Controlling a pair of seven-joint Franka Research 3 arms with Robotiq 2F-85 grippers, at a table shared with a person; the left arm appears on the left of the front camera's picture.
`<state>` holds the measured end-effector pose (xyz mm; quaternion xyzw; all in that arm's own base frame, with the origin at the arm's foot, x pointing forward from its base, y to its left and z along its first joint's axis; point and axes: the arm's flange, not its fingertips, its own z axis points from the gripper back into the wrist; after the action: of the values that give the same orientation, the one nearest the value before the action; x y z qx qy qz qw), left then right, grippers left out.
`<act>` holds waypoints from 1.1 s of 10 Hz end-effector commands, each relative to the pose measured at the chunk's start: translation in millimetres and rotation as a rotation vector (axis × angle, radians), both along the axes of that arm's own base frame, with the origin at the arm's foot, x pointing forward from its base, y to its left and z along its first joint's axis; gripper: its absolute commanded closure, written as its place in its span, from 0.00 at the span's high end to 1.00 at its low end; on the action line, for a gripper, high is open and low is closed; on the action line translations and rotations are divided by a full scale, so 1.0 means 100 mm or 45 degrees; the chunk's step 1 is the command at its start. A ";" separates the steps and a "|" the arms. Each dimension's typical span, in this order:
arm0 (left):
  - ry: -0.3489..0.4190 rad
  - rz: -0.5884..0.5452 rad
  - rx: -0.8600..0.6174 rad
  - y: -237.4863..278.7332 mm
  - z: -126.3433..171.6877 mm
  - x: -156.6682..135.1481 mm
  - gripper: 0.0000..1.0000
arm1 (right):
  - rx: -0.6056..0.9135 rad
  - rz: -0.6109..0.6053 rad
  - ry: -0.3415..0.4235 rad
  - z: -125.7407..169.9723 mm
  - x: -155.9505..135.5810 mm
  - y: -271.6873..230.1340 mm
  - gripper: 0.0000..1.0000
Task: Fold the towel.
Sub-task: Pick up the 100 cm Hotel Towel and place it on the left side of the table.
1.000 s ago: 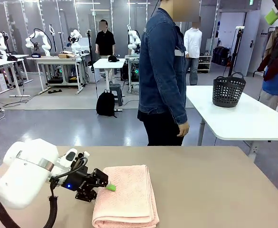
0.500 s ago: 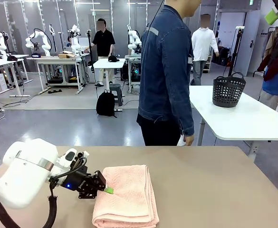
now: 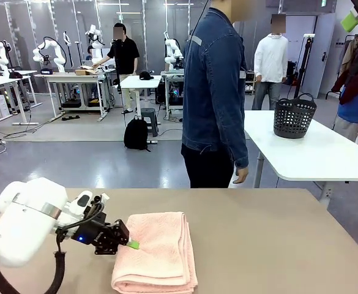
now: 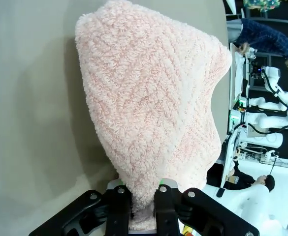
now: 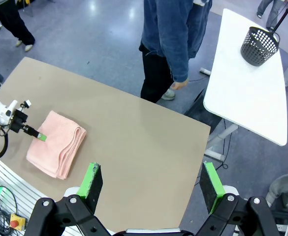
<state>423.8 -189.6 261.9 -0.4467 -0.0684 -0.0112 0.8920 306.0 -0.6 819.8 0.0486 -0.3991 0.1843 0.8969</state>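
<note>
Left gripper [image 3: 128, 244] clamped on the near-left edge of the towel [image 3: 156, 251], jaws pinched tight on a bit of pink terry in the left wrist view [image 4: 143, 216]. Right gripper [image 5: 151, 184] held high over the table [image 3: 276, 245], green pads [image 5: 91, 178] spread wide apart, nothing between them. One towel, folded into a thick stack of layers, long axis running from the robot's side toward the person [image 3: 214, 92], rounded fold along the near end. Lying left of the table's middle. Left arm reaching in low from the left, wrist tilted down, fingers pointing right. One dark basket [image 3: 294, 116] on the white table [image 3: 325, 153] beyond.
</note>
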 end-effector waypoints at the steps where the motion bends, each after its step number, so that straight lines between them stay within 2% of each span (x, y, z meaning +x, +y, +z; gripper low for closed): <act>1: -0.037 -0.032 -0.012 0.41 0.12 -0.03 0.00 | 0.004 0.000 0.005 0.01 0.01 0.00 1.00; 3: -0.040 -0.050 0.003 0.93 0.29 -0.01 0.00 | 0.004 0.000 0.005 0.01 0.01 0.00 1.00; 6: -0.019 -0.133 0.127 1.73 0.53 0.06 0.00 | 0.004 0.000 0.005 0.01 0.01 0.00 1.00; 9: -0.012 -0.059 0.243 2.56 0.66 0.20 0.00 | 0.004 0.000 0.005 0.01 0.01 0.00 1.00; 11: -0.006 -0.058 0.275 2.99 0.78 0.21 0.00 | 0.004 0.000 0.005 0.01 0.01 0.00 1.00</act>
<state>436.9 101.9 331.5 -0.3415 -0.0721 -0.0371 0.9364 306.0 -1.0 820.2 0.0487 -0.3993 0.1841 0.8968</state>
